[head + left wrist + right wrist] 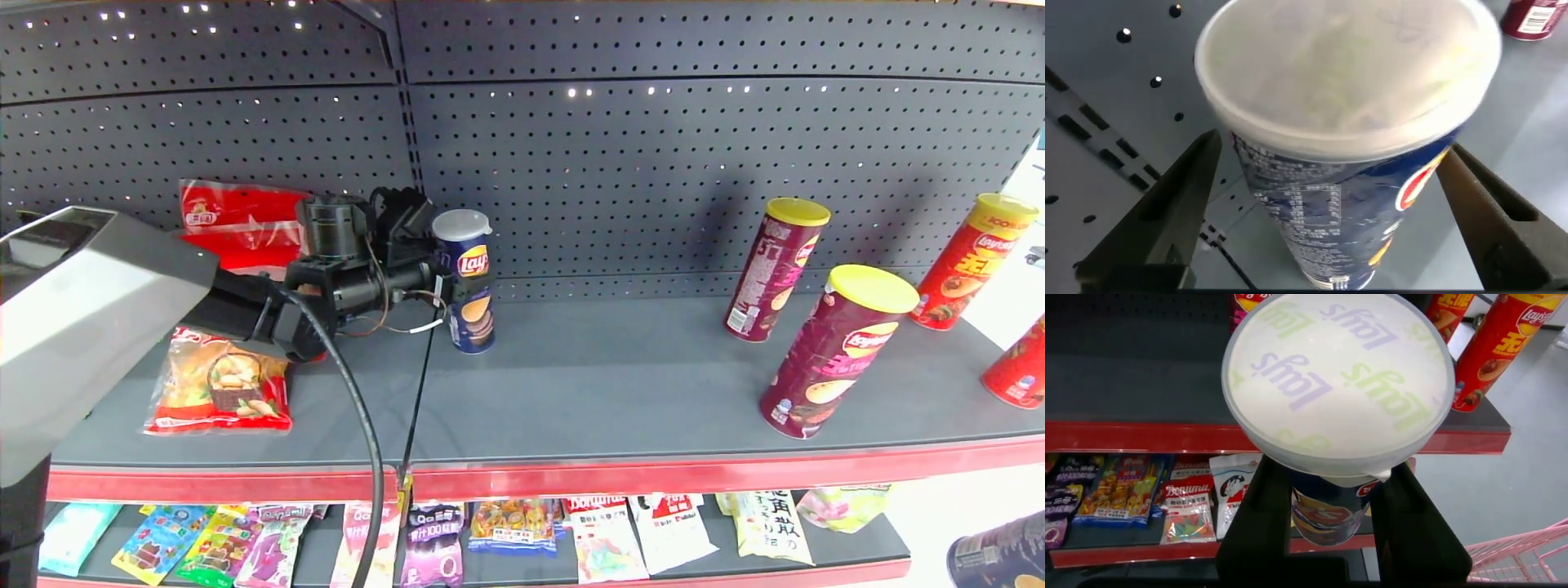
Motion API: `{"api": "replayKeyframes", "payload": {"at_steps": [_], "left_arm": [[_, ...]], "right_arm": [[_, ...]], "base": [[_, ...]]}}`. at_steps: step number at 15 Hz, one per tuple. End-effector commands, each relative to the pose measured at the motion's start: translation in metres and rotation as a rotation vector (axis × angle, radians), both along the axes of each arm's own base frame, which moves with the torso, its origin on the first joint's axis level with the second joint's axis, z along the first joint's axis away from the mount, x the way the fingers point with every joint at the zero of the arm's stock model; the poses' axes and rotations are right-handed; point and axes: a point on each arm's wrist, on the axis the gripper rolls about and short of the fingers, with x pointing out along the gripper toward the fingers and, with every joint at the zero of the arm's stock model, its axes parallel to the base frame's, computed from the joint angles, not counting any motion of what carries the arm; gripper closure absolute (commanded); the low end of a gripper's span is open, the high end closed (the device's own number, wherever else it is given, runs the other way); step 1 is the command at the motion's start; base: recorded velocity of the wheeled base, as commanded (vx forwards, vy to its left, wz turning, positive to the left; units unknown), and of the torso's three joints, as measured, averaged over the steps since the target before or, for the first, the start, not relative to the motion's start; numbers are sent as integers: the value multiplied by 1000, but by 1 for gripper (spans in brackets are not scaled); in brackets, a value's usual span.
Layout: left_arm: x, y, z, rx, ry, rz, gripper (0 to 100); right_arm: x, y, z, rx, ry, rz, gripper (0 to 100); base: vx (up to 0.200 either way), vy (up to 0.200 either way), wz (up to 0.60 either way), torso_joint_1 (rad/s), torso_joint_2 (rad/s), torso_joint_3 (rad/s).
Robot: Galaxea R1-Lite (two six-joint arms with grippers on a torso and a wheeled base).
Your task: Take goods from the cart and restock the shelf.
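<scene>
My left hand (pixel 1331 188) is open around the blue cylindrical cardboard can with a clear plastic lid (pixel 469 278). The can stands upright on the grey metal shelf (pixel 612 384) beneath that hand, label outward. My right hand (pixel 1335 514) grips a second blue lidded can (pixel 1337 376) short of the shelf, presumably staged for placement.
</scene>
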Motion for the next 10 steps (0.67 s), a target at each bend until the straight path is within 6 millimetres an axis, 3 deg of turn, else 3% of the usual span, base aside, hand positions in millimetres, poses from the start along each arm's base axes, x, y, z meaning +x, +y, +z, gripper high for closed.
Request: {"api": "replayKeyframes", "payload": {"at_steps": [1,10], "left_arm": [[2,-1,-1,-1,-4,1,0],[10,-12,-2,-25,-24,-10,0]], "right_arm": [[0,0,0,0,-2,1,100],[0,0,1,0,-4,-1,100]], "base": [[0,0,0,0,0,0],[0,0,0,0,0,0]]}}
